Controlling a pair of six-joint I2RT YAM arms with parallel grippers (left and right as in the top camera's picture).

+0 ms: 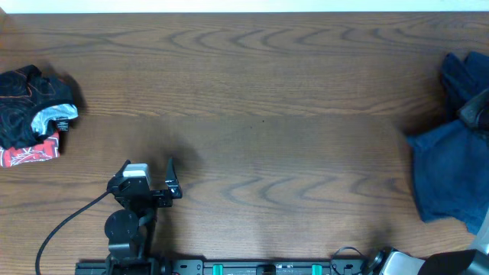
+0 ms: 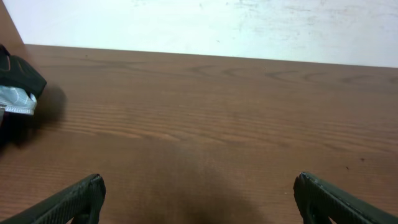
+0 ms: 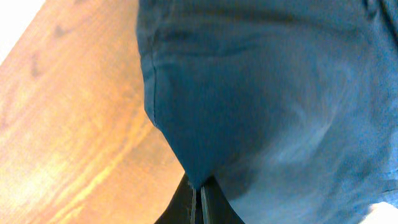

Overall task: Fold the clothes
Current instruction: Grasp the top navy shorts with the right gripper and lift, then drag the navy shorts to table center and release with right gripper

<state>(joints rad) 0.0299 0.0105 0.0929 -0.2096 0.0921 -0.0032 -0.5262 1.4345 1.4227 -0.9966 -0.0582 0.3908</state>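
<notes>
Dark navy blue cloth shorts (image 1: 447, 172) lie at the right edge of the brown wooden table (image 1: 260, 92), their visible part stretching along that edge, with a darker blue crumpled garment (image 1: 466, 76) touching them towards the table's far side. Our right gripper (image 3: 199, 191) is over that same edge, jaws shut on a pinched fold of the shorts, while our left gripper (image 1: 173, 179) hangs wide open and empty over the table's near-left part, well apart from them. We judge the right arm far nearer, so the pull should run towards the table's middle.
</notes>
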